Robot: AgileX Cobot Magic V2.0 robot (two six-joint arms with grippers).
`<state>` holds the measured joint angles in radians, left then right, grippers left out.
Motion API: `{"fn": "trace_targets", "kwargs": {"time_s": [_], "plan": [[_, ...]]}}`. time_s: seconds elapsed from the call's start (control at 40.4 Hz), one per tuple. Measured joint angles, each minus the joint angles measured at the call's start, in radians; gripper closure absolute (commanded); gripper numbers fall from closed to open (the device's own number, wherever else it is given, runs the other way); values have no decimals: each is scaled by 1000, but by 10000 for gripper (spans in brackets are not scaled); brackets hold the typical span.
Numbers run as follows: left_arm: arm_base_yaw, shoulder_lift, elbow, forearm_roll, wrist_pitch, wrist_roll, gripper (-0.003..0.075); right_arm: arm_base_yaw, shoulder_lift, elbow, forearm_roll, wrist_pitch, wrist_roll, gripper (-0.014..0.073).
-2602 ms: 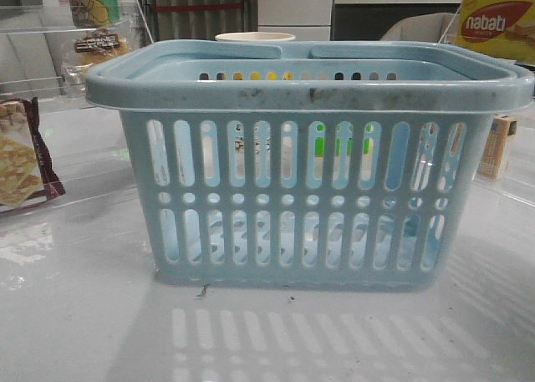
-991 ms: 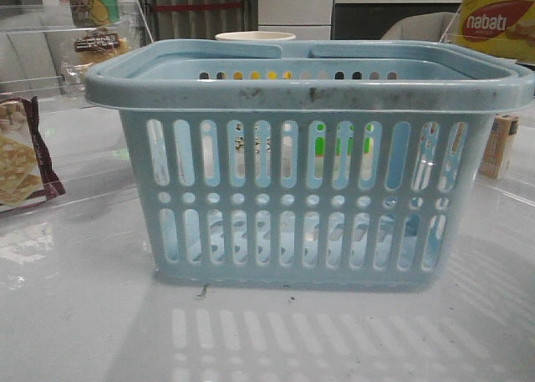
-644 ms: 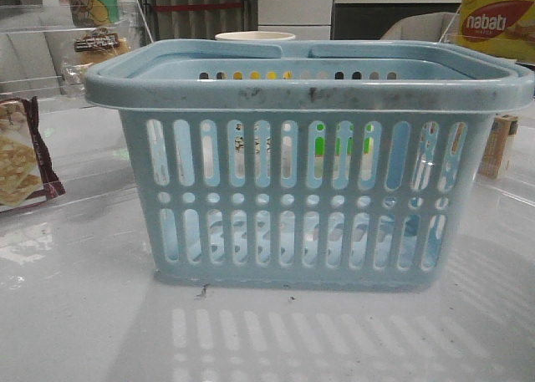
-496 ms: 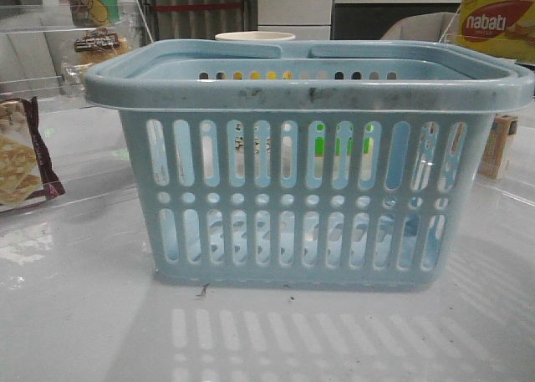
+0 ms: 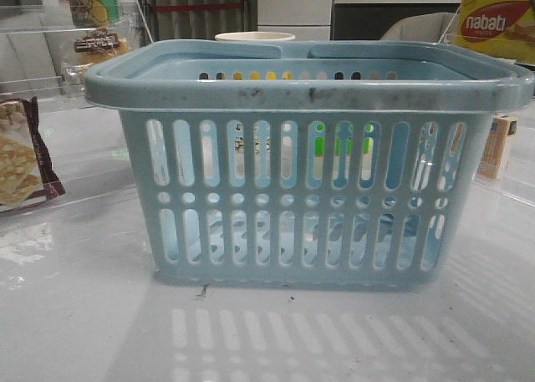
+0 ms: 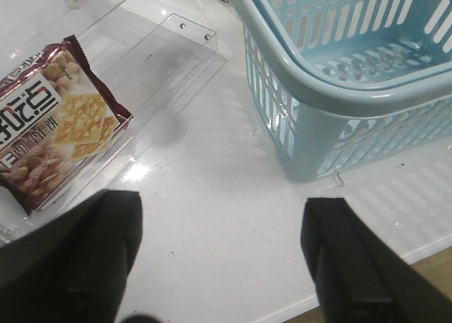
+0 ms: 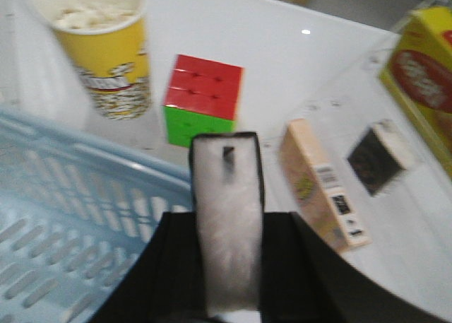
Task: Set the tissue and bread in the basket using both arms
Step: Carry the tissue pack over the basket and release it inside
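Note:
The light-blue basket [image 5: 309, 94] stands in the middle of the table. It also shows in the left wrist view [image 6: 339, 90] and the right wrist view [image 7: 63, 196]. The bread [image 5: 99, 46], in clear wrap with a dark label, lies on a clear shelf at the far left. My right gripper [image 7: 227, 227] is shut on the tissue [image 7: 224, 174], a black-edged pack with a pale face, held above the basket's edge. My left gripper [image 6: 222, 224] is open and empty over bare table, between a cracker packet and the basket. Neither gripper shows in the front view.
A maroon-edged cracker packet [image 6: 53, 125] lies in a clear tray at the left [image 5: 18, 156]. A yellow popcorn cup [image 7: 99, 47] and a red-green cube [image 7: 203, 97] stand behind the basket. A beige box [image 7: 321, 185] and the yellow nabati box [image 5: 497, 24] are at the right.
Nothing in the front view has moved. Only faint shadows shift inside the basket's lower right.

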<state>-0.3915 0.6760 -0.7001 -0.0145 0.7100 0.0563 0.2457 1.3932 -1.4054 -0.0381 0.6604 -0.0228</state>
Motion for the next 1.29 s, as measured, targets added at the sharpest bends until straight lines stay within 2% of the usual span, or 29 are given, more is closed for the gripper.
{"fn": "trace_targets", "kwargs": {"time_s": [0.124, 0.273, 0.322, 0.421, 0.496, 0.545, 0.719, 0.843, 1.066, 1.289], "plan": [[0, 0, 0, 0, 0, 0, 192, 127, 29, 22, 29, 0, 0, 370], [0, 0, 0, 0, 0, 0, 192, 222, 99, 52, 46, 2, 0, 345], [0, 0, 0, 0, 0, 0, 192, 239, 128, 57, 50, 2, 0, 302], [0, 0, 0, 0, 0, 0, 192, 250, 183, 60, 62, 2, 0, 133], [0, 0, 0, 0, 0, 0, 192, 253, 218, 60, 65, 2, 0, 38], [0, 0, 0, 0, 0, 0, 192, 253, 232, 60, 65, 2, 0, 11], [0, 0, 0, 0, 0, 0, 192, 253, 223, 60, 65, -6, 0, 23], [0, 0, 0, 0, 0, 0, 192, 253, 150, 89, 65, -11, 0, 24], [0, 0, 0, 0, 0, 0, 192, 255, -132, 276, 44, -57, -4, 24], [0, 0, 0, 0, 0, 0, 192, 255, -407, 454, 28, -39, -8, 24]]}}
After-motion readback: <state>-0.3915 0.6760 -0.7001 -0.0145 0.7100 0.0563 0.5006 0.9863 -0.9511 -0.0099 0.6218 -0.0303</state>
